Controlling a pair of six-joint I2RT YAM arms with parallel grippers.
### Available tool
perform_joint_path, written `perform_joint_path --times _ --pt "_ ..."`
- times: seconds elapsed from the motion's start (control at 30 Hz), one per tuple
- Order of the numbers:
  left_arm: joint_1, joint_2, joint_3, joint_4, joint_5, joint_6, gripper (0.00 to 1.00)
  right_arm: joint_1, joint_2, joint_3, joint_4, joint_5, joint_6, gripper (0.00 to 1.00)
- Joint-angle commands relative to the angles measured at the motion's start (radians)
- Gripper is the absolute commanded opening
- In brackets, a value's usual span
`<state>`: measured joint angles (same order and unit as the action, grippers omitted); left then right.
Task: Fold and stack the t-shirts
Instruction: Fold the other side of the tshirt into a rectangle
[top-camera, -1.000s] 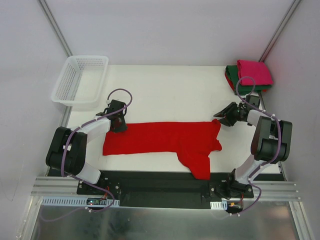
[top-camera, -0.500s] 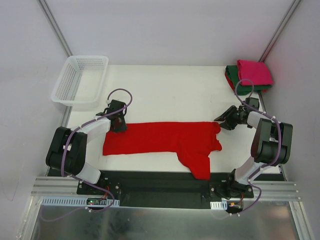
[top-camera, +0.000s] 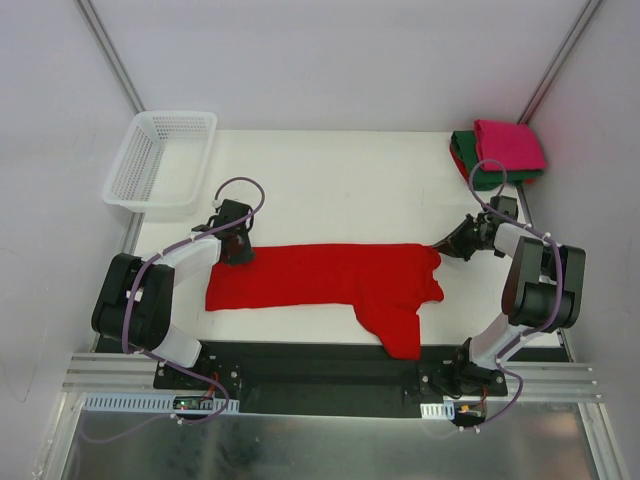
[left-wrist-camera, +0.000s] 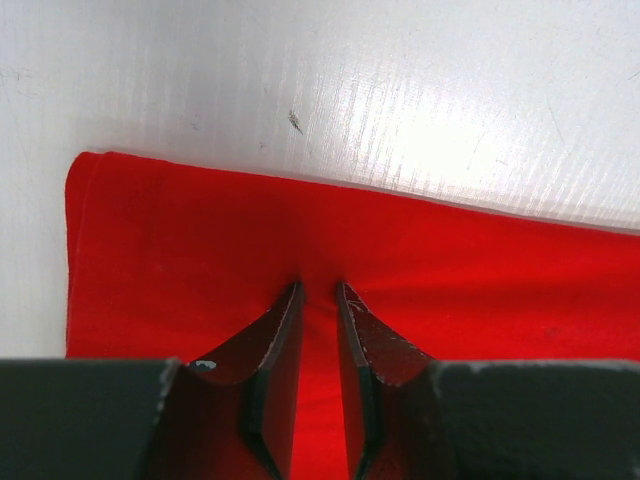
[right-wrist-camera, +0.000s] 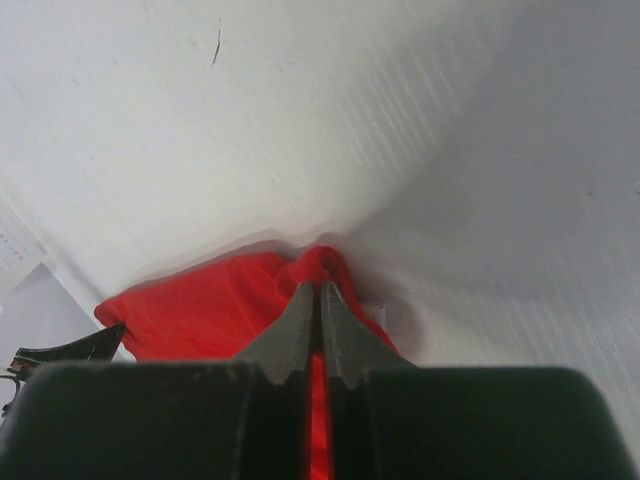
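White mesh basket (top-camera: 150, 200) sits at upper left of the top view, well apart from the cloth, and nothing shows inside it. Just right of it and lower, the left hand (top-camera: 238, 254) is down on the upper-left corner of the red t-shirt (top-camera: 320, 278). In the left wrist view its fingers (left-wrist-camera: 280, 330) stand at a narrow gap with red cloth between them, so I read this as not yet a grip on that corner. The red t-shirt lies flat across the middle of the tabletop (top-camera: 330, 190) as a long band, with one part (top-camera: 395, 325) trailing toward the lower edge of the frame. At the band's upper-right corner the right hand (top-camera: 438, 246) is closed tight. The right wrist view shows its fingers (right-wrist-camera: 295, 320) together with a small bunch of red cloth nipped at the tips. Judgement: only the right far corner is held, and the left is still to be gripped so the far edge can be lifted as one and carried over for a fold. The right grip is thin, and could slip. At upper right the folded magenta t-shirt (top-camera: 510, 142) rests on the folded green t-shirt (top-camera: 463, 150). That corner is probably where the stack is kept, so the red one remains to be added.
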<state>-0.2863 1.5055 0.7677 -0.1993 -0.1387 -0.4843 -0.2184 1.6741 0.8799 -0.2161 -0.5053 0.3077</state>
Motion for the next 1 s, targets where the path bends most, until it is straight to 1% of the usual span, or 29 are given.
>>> perform_joint_path --times 0.0,0.1,0.27,0.53,0.77,0.83,0.87,0.9,0.97 --pt "0.009 0.007 0.002 -0.031 -0.002 0.012 0.19 -0.007 -0.047 -0.002 -0.003 0.019 -0.006 0.01" --pt "0.009 0.007 0.001 -0.029 -0.004 0.012 0.19 -0.009 -0.068 -0.013 0.004 0.039 0.008 0.01" --pt "0.01 0.007 -0.002 -0.029 -0.006 0.012 0.19 -0.019 -0.122 -0.015 0.009 0.116 0.04 0.01" --pt "0.012 0.01 0.001 -0.028 -0.007 0.01 0.18 -0.033 -0.145 0.03 -0.005 0.211 0.096 0.01" --pt "0.012 0.019 0.002 -0.031 -0.007 0.007 0.15 -0.041 -0.157 0.057 -0.034 0.281 0.097 0.01" --pt "0.012 0.025 0.005 -0.031 -0.009 0.006 0.08 -0.044 -0.149 0.065 -0.043 0.289 0.093 0.01" --pt "0.012 0.03 0.007 -0.031 -0.01 0.003 0.02 -0.044 -0.145 0.07 -0.048 0.29 0.088 0.01" --pt "0.013 0.035 0.011 -0.029 -0.012 0.0 0.0 -0.045 -0.143 0.076 -0.055 0.289 0.087 0.01" --pt "0.013 0.054 0.019 -0.034 -0.004 0.0 0.0 -0.049 -0.134 0.079 -0.054 0.283 0.088 0.01"
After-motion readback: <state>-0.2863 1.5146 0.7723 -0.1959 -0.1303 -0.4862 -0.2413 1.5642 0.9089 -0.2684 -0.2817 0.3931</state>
